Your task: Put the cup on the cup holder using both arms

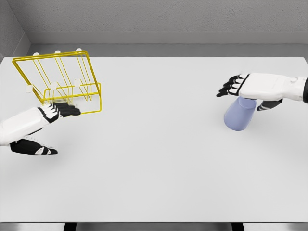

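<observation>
Head view: cup (239,115) standing upside down under right hand (250,86), wide end lower-left.

There is a single view, taken from the robot's head, set above the near edge of the white counter (159,168) and tilted down and forward across it; the whole counter top fits in frame, its near edge running along the bottom and its far edge meeting the grey wall (163,17) near the top, so the camera stands back at a middling distance rather than close in. The left arm enters from the lower left edge and the right arm from the right edge, which fixes the camera between the shoulders; no second view shares the scene.
</observation>
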Controlling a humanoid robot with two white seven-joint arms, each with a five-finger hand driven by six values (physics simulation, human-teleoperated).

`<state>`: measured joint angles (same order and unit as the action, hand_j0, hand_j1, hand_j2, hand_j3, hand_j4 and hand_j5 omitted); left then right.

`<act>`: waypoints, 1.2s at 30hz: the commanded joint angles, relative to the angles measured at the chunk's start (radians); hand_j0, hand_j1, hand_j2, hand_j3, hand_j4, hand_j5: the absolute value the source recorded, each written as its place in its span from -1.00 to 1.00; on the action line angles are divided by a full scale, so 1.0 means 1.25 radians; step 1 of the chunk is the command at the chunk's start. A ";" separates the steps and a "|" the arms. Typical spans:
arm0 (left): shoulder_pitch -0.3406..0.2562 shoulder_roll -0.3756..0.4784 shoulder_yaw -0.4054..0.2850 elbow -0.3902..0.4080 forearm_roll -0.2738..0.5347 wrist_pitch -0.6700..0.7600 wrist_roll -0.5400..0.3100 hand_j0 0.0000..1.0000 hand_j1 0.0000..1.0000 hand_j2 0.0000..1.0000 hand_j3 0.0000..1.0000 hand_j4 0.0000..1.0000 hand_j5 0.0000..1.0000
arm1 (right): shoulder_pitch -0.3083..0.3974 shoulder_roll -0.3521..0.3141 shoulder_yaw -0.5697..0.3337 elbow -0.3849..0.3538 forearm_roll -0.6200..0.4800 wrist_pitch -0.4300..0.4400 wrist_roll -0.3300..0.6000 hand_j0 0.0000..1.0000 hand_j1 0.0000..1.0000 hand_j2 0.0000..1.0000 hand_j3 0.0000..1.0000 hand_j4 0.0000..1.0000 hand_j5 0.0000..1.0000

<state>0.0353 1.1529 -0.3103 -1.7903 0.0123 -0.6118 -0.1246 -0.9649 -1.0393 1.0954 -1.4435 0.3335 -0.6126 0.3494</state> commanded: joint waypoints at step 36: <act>-0.007 0.005 -0.298 -0.007 0.544 0.001 0.075 1.00 1.00 1.00 1.00 1.00 1.00 | -0.001 0.047 0.042 0.071 0.047 0.001 0.020 -0.03 -0.03 -0.03 -0.03 -0.03 -0.03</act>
<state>0.0245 1.1582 -0.6822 -1.7989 0.6455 -0.6110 -0.0309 -0.9680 -0.9800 1.1470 -1.3543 0.3803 -0.6103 0.3725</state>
